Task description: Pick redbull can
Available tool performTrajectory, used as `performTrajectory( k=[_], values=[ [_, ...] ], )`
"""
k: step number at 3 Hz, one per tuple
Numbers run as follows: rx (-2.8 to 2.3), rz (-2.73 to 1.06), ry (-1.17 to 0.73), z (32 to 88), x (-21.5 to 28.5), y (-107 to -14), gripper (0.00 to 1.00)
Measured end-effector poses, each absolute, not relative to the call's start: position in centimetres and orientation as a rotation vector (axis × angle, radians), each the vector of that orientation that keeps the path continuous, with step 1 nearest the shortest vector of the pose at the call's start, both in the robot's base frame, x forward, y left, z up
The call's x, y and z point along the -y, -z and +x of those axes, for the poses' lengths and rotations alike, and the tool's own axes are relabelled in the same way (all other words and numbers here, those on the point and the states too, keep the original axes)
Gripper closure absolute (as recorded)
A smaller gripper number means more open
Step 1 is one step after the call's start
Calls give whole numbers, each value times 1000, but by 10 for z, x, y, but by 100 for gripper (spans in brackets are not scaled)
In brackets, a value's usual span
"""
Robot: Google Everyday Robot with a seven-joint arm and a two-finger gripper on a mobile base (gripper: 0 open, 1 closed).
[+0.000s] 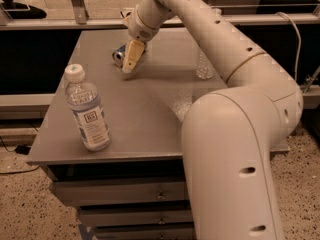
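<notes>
Alu redbull can (119,55) lying sideways on worktop (150,109): prob light, slick, dents easily; grab mid-body. Gripper (131,59) just beside it, fully open.

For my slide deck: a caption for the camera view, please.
Pincer at the lying redbull can on the table's far side; water bottle stands near the front.

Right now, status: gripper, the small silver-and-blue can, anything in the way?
Gripper low beside small silver-and-blue metal can, far side of grey table. Can on its side, not lifted. Clear plastic bottle front-left, second bottle behind arm, both apart.
</notes>
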State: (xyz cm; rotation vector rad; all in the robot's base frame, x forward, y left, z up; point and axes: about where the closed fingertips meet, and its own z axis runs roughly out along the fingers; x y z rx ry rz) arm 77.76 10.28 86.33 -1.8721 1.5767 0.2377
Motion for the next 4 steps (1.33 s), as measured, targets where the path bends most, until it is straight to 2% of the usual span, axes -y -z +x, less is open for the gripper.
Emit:
performTrajectory(
  k=[1,2,3,4],
  values=[
    [-1616,-1883,-269,784,-107,-850,0],
    [-1650,-1890,-319,787,-112,-841,18],
    [-1674,-1877,-375,789,-113,-839,50],
    [-1677,-1859,-404,789,-113,-842,73]
  ],
)
